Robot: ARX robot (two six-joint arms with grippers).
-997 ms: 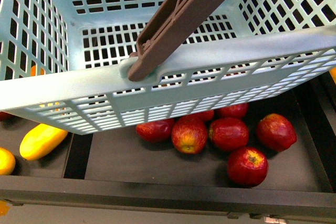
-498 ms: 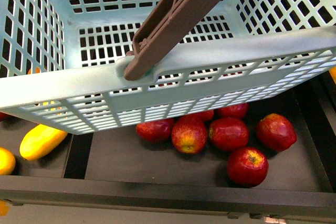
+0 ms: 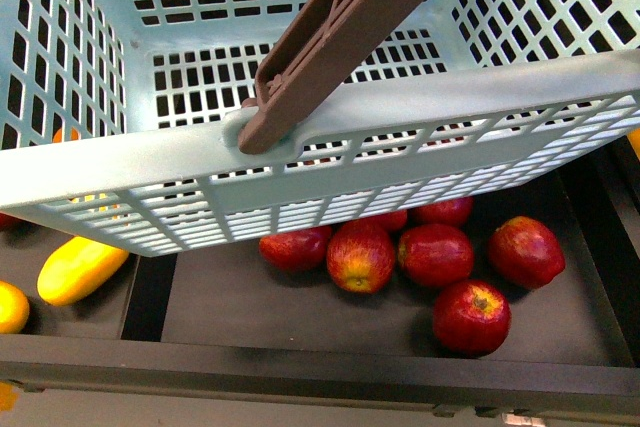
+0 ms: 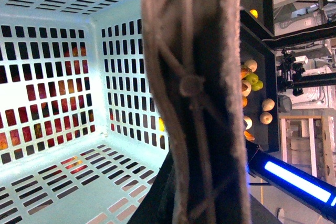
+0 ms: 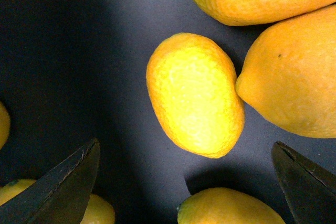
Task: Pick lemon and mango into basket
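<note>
Lying centred before the right tool (image 5: 185, 145) (jaws wide): the lemon (image 5: 194, 95).

Only small parts of the robot are being shown. In the right wrist view, the right tool (image 5: 185, 148) is being seen as two fingers (image 5: 60, 190), both matte and dark grey to black. Each is being shaped as a flat wedge narrowing to a blunt tip, and a thin paler line is being caught along its bevelled edge. In the left wrist view, the left tool (image 4: 197, 208) is being seen only as a black, blurred mass, too soft for detail to be told. A black rounded bar (image 4: 296, 182) with a bright blue light strip is also being shown; whether it belongs to the robot cannot be told.
</note>
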